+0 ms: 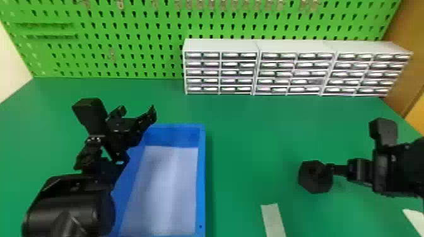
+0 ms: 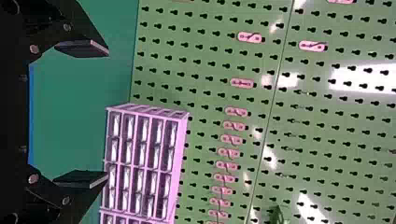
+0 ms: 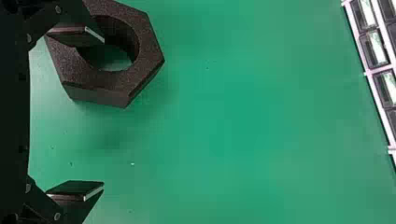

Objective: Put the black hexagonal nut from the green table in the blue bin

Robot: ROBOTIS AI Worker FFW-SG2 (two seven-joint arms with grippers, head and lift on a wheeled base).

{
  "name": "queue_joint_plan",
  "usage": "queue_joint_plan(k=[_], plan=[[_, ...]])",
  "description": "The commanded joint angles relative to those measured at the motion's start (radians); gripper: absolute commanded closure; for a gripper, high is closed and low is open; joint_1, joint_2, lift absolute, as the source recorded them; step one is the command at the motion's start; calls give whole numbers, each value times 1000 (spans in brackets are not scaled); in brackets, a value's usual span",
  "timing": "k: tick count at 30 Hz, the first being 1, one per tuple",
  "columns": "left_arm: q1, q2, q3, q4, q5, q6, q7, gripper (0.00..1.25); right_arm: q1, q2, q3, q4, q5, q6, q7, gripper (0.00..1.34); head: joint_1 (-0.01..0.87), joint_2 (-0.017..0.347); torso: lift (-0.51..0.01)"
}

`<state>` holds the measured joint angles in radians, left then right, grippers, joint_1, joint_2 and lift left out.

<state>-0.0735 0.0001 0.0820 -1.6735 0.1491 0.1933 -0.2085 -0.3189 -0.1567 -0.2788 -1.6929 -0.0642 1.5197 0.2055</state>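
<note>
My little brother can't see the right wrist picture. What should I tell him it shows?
A black hexagonal nut lies on a green table. The right gripper is wide open, one finger hiding part of the nut's hole. Small drawers with pale frames stand farther off.

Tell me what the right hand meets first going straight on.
Likely the black hexagonal nut: one finger of the right hand overlaps it in the wrist view. The height gap is unclear, so it might miss and meet the green table instead.

Left end effector [image 1: 138, 111] and right end effector [image 1: 356, 171] each hold 2 fingers apart.
</note>
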Motion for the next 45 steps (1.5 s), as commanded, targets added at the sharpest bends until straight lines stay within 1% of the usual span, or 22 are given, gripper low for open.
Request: queue_joint_plan(k=[1, 5, 7, 13, 17, 18, 21, 22, 23, 24, 26, 29, 31, 32, 34, 39, 45], plan=[[0, 0, -1, 0, 1, 0, 0, 329, 4, -15, 6, 35, -26, -47, 0, 206, 686, 51, -97], [-2, 0, -1, 0, 1, 0, 1, 329, 0, -26, 21, 50, -39, -66, 0, 205, 686, 51, -97], [-3, 0, -1, 0, 1, 0, 1, 329, -5, -23, 23, 59, -34, -73, 0, 206, 686, 51, -97], [-3, 0, -2, 0, 1, 0, 1, 329, -3, -3, 15, 73, -12, -101, 0, 206, 686, 51, -97], [-3, -2, -2, 0, 1, -2, 1, 328, -2, -4, 17, 91, -12, -115, 0, 219, 686, 51, -97], [-3, -2, -2, 0, 1, -2, 1, 329, 1, -4, 20, 93, -14, -124, 0, 240, 686, 51, -97], [-3, -2, 2, 0, 1, -3, 1, 329, 3, -4, 20, 99, -19, -142, 0, 394, 686, 51, -97], [-3, -2, 2, 0, 1, -5, 1, 329, 4, -3, 20, 101, -19, -145, 0, 469, 686, 51, -97], [-3, -2, 2, 0, 1, -5, 1, 329, 3, -1, 18, 102, -19, -145, 0, 590, 686, 51, -97], [-3, -3, 2, 0, 1, -5, 1, 329, 3, -1, 18, 105, -20, -145, 0, 664, 686, 51, -97], [-3, -3, 4, 0, 1, -6, 1, 329, 1, -1, 20, 110, -25, -147, 0, 759, 686, 51, -97], [-3, -3, 2, 0, 1, -6, 1, 329, 1, -1, 20, 111, -34, -147, 0, 794, 686, 51, -97], [-3, -3, 2, 0, 1, -6, 1, 329, 3, -1, 20, 111, -34, -147, 0, 854, 686, 51, -97], [-3, -3, 2, 0, 1, -6, 1, 329, 3, -1, 20, 111, -35, -148, 0, 904, 686, 51, -97], [-3, -3, 4, 0, 1, -6, 1, 328, 3, -3, 20, 111, -39, -148, 0, 953, 686, 51, -97], [-3, -3, 5, 0, 0, -6, 1, 329, 3, -15, 33, 111, -46, -147, 0, 1010, 686, 51, -97], [-2, -3, 8, 0, 0, -6, 1, 329, 11, -20, 38, 111, -69, -177, 0, 1012, 686, 51, -97]])
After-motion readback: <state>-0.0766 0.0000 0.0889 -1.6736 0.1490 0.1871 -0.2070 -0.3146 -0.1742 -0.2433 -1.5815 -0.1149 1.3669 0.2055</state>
